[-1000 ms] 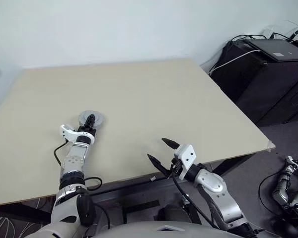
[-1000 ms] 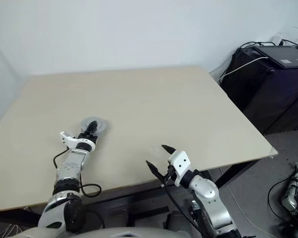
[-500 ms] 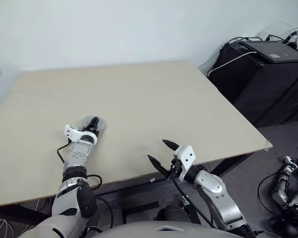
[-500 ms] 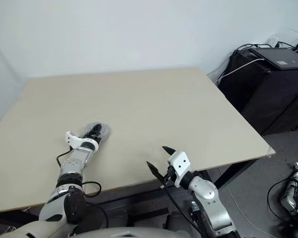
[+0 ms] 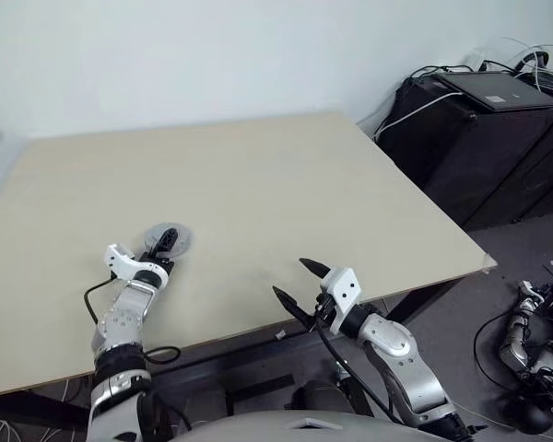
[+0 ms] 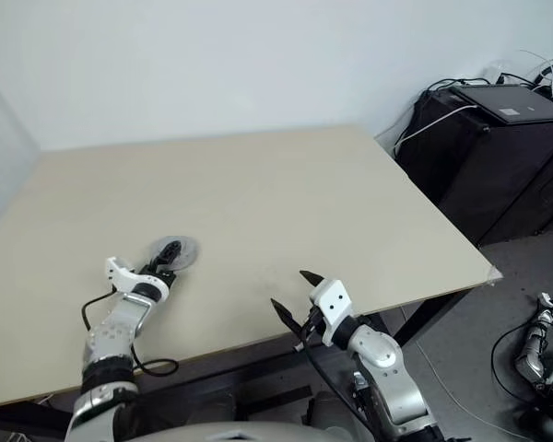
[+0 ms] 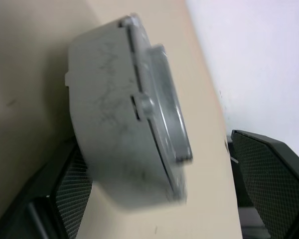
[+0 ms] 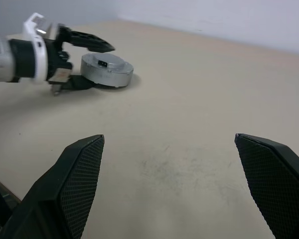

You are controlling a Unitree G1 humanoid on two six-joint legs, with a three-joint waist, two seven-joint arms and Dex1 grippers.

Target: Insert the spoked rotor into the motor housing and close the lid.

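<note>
Closed motor housing (image 8: 107,70) seated on table (image 5: 286,193), apparently complete; left gripper (image 8: 82,62) spread wide, empty, straddling it; right gripper (image 5: 300,281) wide, empty, clear.

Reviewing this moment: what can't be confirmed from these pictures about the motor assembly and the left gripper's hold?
- Inside of the round silver-grey metal motor assembly: closed casing hides it, so the rotor cannot be checked.
- Seam between the lid and the housing: blurred in the left wrist view; too small in the head views.
- Left gripper: fingers straddle the assembly; contact cannot be told.
</note>
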